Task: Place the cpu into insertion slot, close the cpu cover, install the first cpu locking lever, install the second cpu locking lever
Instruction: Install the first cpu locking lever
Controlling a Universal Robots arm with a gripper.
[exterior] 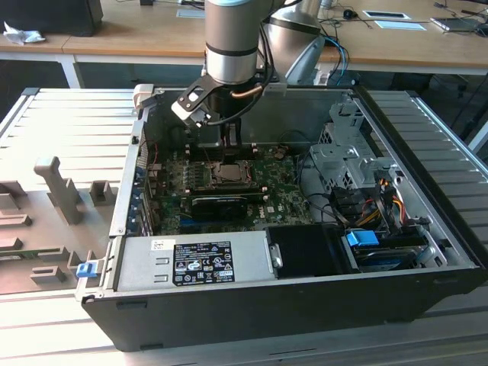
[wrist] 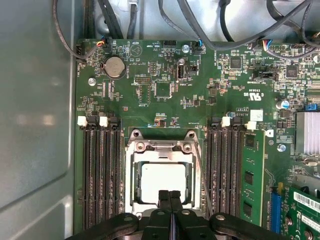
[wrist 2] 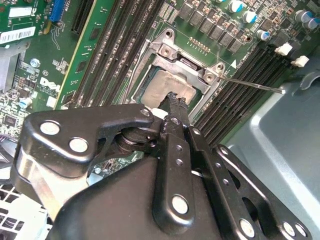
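Looking at your claw [wrist: 170, 196], you see its fingers pressed together. Under its tips lies the cpu [wrist: 162, 180], framed by the cpu cover [wrist: 161, 147].

The exterior view is lit brightly but unevenly, with the computer case [exterior: 305, 103] shaded inside. In the first wrist view the cpu [wrist: 162, 180] is washed pale by glare and a dull sheen is thrown on the case wall [wrist: 40, 125]. In the second wrist view highlights are caught on the gripper [wrist 2: 175, 98].
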